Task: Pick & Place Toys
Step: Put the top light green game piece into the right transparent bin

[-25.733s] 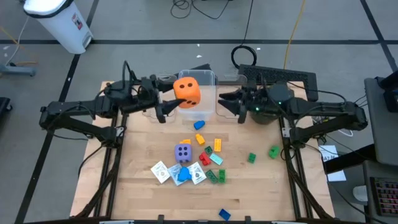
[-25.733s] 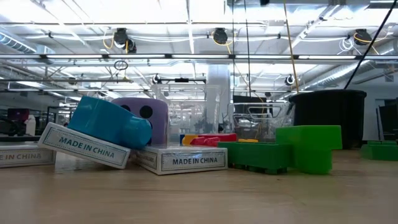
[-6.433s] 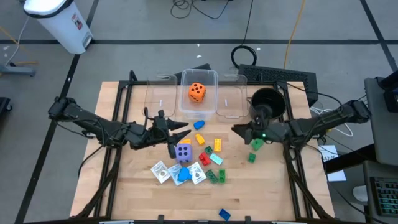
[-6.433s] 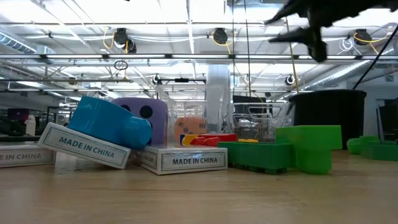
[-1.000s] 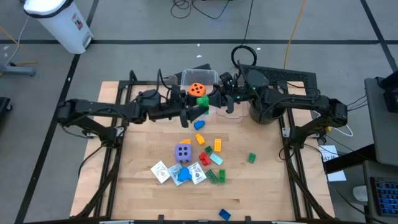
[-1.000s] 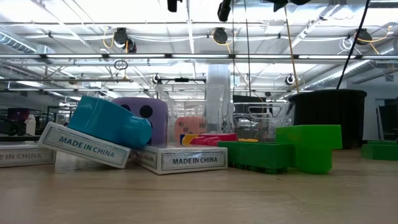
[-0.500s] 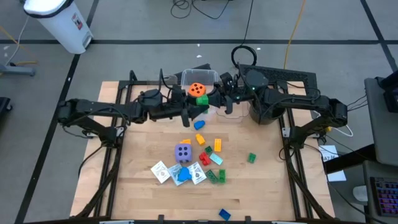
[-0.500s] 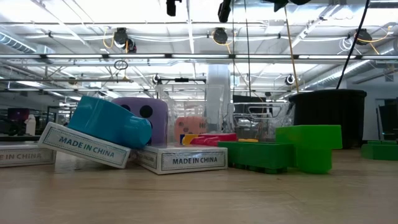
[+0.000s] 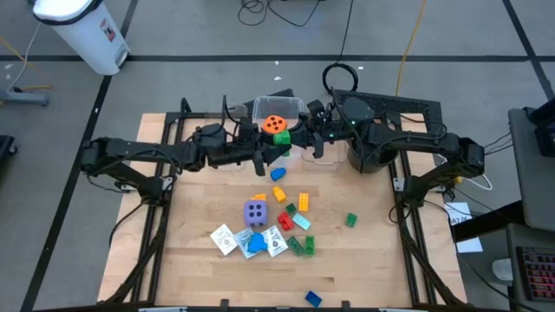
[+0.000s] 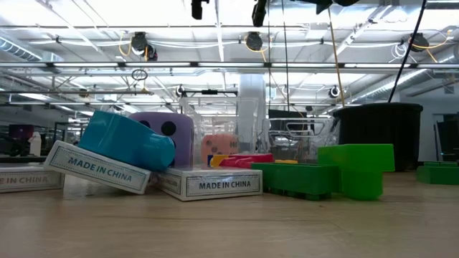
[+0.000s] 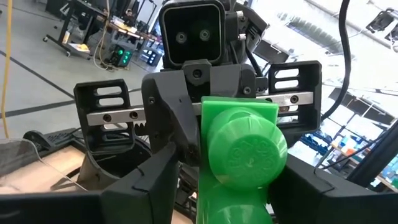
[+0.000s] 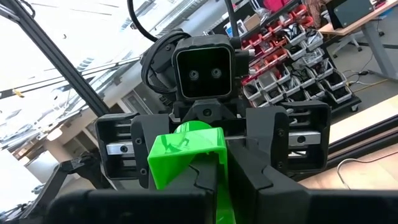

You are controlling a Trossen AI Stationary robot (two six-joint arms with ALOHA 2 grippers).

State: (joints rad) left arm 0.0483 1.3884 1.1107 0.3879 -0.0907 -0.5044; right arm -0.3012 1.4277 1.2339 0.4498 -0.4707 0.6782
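A green brick [image 9: 282,139] hangs in the air just in front of the middle clear bin [image 9: 277,106], which holds an orange die [image 9: 274,125]. My left gripper [image 9: 277,148] reaches it from the table's left and my right gripper [image 9: 296,139] from the right, the two facing each other, both shut on it. In the left wrist view the green brick [image 11: 239,149] shows its round stud. The other toys lie on the table: a purple die [image 9: 255,211], white cards [image 9: 225,238] and small bricks [image 9: 303,202]. My left gripper [image 11: 230,186] has the green brick's stud end [image 11: 273,171] between its two fingers [image 11: 308,186]. The fingers come in about level from the table's left. The brick is lifted clear of the table. My right gripper [image 12: 227,180] pinches a thin lower part of the green brick [image 12: 225,186] between its two fingers [image 12: 252,180]. They come in about level from the table's right, and the bulk of the brick [image 12: 186,152] stands beyond the fingertips, toward the left gripper.
Two more clear bins [image 9: 221,121] [image 9: 323,117] flank the middle one along the far edge. A black pot [image 9: 371,158] stands under the right arm. A green brick [image 9: 350,220] and a blue brick [image 9: 313,298] lie apart from the pile.
My left gripper's fingers have drawn together onto the green brick that the right gripper holds. Both arms have moved, and the brick has been lifted from the table.
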